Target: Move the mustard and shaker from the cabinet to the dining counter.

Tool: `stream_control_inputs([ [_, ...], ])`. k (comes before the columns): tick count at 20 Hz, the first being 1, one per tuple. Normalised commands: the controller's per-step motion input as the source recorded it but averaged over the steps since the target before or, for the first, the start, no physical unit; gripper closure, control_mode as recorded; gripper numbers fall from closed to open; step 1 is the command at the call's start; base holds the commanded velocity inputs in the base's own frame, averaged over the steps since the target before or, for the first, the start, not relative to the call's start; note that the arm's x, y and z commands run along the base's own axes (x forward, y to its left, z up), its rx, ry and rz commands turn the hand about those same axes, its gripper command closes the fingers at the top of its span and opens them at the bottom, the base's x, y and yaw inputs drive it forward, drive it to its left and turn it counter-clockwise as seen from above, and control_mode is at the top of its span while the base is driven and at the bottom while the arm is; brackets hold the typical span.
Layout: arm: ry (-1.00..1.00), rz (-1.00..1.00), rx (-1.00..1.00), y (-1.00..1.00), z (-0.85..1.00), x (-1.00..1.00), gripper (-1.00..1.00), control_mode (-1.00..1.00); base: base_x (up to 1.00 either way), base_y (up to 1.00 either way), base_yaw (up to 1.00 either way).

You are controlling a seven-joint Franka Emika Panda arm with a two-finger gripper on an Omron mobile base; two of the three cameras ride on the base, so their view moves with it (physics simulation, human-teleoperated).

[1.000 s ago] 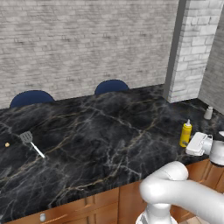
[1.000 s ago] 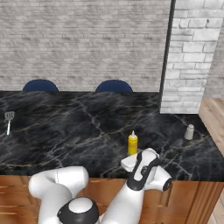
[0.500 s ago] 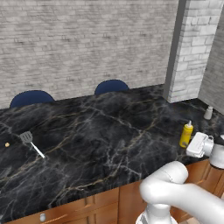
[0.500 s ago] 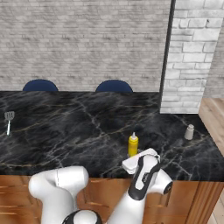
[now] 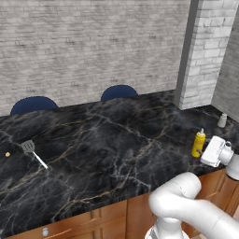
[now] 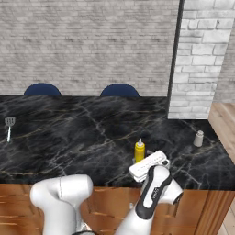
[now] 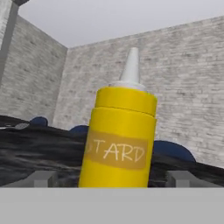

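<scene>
1. Two finger tips (image 7: 43, 178) of the gripper (image 7: 116, 179) stand spread wide, one on each side of the mustard (image 7: 119, 140), with a gap between each tip and the bottle.
2. Mustard stands upright on the counter (image 5: 112, 140), near its front edge toward the right end, just beyond the white hand.
3. In the right base view the mustard (image 6: 139, 150) sits right behind the hand, nozzle up.
4. Shaker (image 5: 222, 120) stands upright farther back at the counter's right end, near the brick pillar (image 5: 201, 51); it is well apart from the mustard (image 5: 198, 143).
5. Far over by the left edge lies a spatula (image 5: 31, 151), head toward the back, with a small yellow bit (image 5: 7, 154) beside it.
6. Beyond the counter's far edge, two blue chair backs (image 5: 119, 92) rise against the brick wall (image 5: 93, 46).
</scene>
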Motion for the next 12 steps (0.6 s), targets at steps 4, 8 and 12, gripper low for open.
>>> stream_control_inputs([
  [4, -0.01, 0.0, -0.01, -0.01, 0.86, -0.39, -1.0, -1.0, 0.0, 0.0, 0.0],
  [8, 0.0, 0.0, -0.01, -0.02, 0.88, -0.76, -1.0, -1.0, 0.0, 0.0, 0.0],
  [12, 0.0, 0.0, -0.01, 0.04, 0.99, -0.77, -1.0, -1.0, 0.0, 0.0, 0.0],
])
